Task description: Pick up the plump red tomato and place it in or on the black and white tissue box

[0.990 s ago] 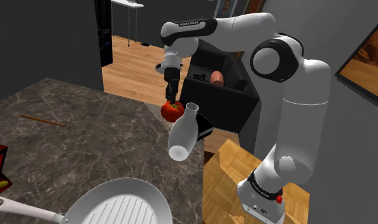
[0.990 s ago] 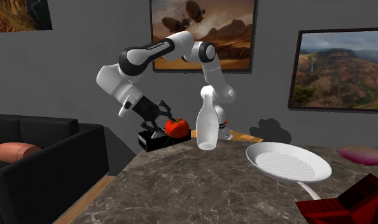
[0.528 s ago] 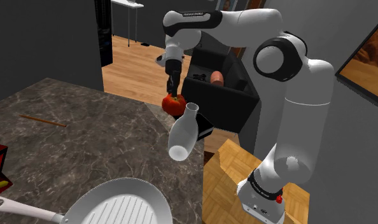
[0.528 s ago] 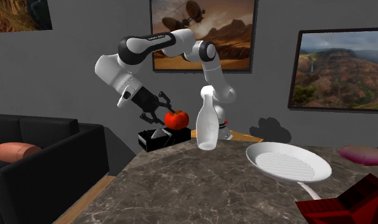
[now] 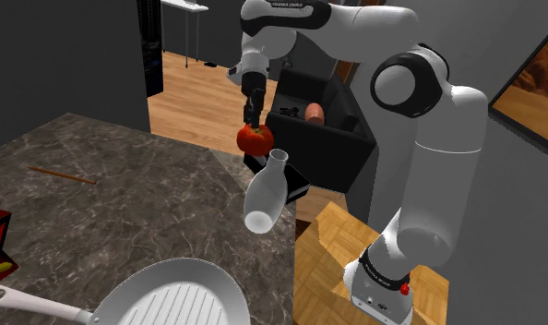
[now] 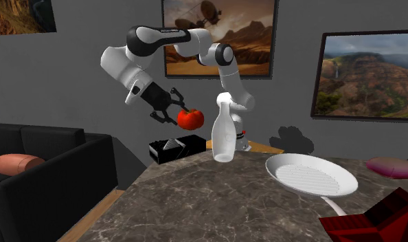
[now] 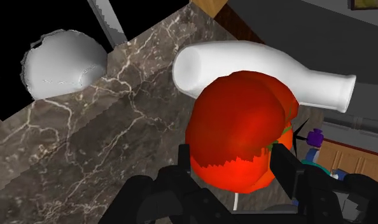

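While jaws clamp the red tomato (image 5: 253,138), it hangs airborne | tissue box (image 6: 175,148) lower, beside white bottle (image 6: 224,134)

Dark stone counter (image 5: 125,212) w/ white bottle (image 5: 266,194), ribbed pan (image 5: 175,294), tissue box (image 6: 176,147)

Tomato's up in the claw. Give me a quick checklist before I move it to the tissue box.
1. Grip: ok. The claw clasps the red tomato on both sides.
2. Lift: ok. The tomato hangs off the dark stone counter.
3. Alignment over the black and white tissue box: cannot tell; depth is unclear.
4. Bottle clearance: not ok. The white bottle stands right beside the box.
5. Box top: ok, just its tissue showing.
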